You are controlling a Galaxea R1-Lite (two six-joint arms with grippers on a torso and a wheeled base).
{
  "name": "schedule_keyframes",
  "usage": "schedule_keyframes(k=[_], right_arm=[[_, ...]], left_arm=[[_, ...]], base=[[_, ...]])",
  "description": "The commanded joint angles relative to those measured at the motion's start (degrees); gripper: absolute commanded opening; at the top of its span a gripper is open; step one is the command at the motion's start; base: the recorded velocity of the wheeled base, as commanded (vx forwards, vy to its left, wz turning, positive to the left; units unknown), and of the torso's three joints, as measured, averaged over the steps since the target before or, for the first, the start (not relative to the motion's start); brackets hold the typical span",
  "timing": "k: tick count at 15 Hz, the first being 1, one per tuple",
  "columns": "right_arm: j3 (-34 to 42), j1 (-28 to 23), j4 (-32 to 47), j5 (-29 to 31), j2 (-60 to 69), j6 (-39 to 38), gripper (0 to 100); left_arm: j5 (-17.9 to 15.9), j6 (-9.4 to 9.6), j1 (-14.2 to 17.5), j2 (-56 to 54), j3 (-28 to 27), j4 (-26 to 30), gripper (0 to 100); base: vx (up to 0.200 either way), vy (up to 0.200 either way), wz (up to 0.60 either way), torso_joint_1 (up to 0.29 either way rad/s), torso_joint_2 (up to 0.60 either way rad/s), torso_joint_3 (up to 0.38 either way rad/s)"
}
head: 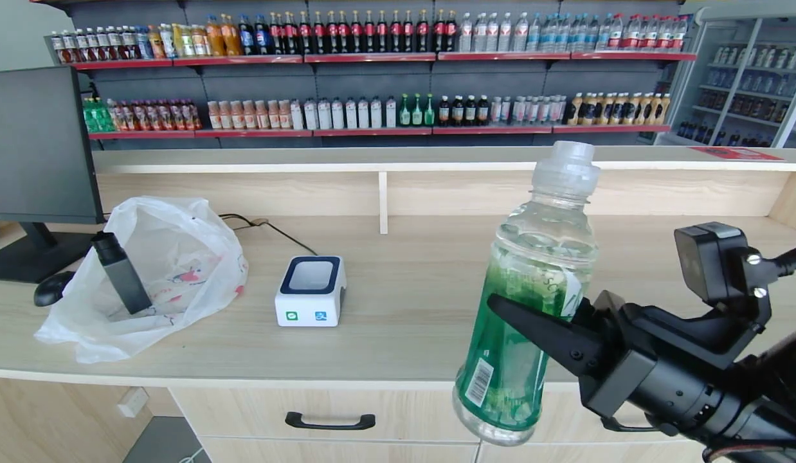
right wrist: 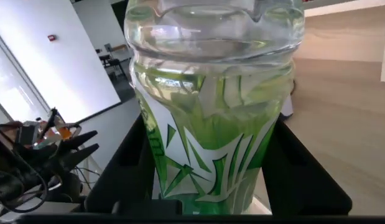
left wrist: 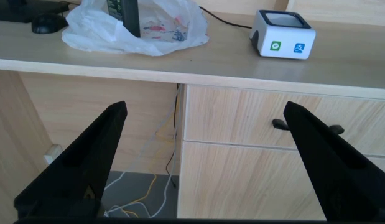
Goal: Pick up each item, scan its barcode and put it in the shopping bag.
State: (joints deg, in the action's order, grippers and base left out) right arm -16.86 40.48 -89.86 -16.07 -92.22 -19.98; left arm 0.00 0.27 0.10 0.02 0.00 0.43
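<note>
Bottle (head: 539, 257): clear plastic with a clear cap. Its label is green with white leaf-shaped streaks and carries a white barcode patch with black bars.
Shopping bag (head: 179, 244): translucent white with small red and blue prints.
Box (head: 123, 273) in the bag: dark grey.
Scanner (head: 310, 299): white housing, navy frame round a pale window, one green and one blue icon on the front.
Counter (head: 404, 315): light wood grain.
Right claw (head: 539, 302) and left claw (left wrist: 204, 112): matte black.
Drawer handle (head: 330, 422): black.
Shelf edges (head: 372, 58): red.

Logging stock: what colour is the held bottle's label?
Green with white markings, on the bottle; clearest in the right wrist view.
</note>
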Motion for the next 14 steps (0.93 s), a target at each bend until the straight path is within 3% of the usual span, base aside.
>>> schedule_keyframes(k=[1, 4, 6, 9, 11, 14], right_arm=[[0.2, -2.2, -0.1, 0.0, -3.2, 3.2, 0], [-0.7, -5.9, -0.1, 0.2, -3.8, 8.4, 0], [-1.3, -8.1, -0.1, 6.5, -4.5, 10.8, 0], [-5.7, -12.7, -0.1, 16.7, -6.6, 20.6, 0], [-9.0, -12.9, -0.1, 21.3, -7.3, 22.7, 0], [-9.6, -13.1, -0.1, 22.3, -7.7, 22.6, 0]], left_arm=[[0.0, 0.00, 0.0, 0.1, 0.0, 0.0, 100], [0.0, 0.00, 0.0, 0.1, 0.0, 0.0, 100], [0.0, 0.00, 0.0, 0.1, 0.0, 0.0, 100], [0.0, 0.08, -0.1, 0.0, 0.0, 0.0, 100], [0.0, 0.08, -0.1, 0.0, 0.0, 0.0, 100], [0.0, 0.00, 0.0, 0.1, 0.0, 0.0, 100]], base=[[0.000, 0.000, 0.00, 0.000, 0.00, 0.000], [0.000, 0.000, 0.00, 0.000, 0.00, 0.000], [0.000, 0.000, 0.00, 0.000, 0.00, 0.000], [0.000, 0.000, 0.00, 0.000, 0.00, 0.000], [0.000, 0.000, 0.00, 0.000, 0.00, 0.000], [0.000, 0.200, 0.00, -0.002, 0.00, -0.001]])
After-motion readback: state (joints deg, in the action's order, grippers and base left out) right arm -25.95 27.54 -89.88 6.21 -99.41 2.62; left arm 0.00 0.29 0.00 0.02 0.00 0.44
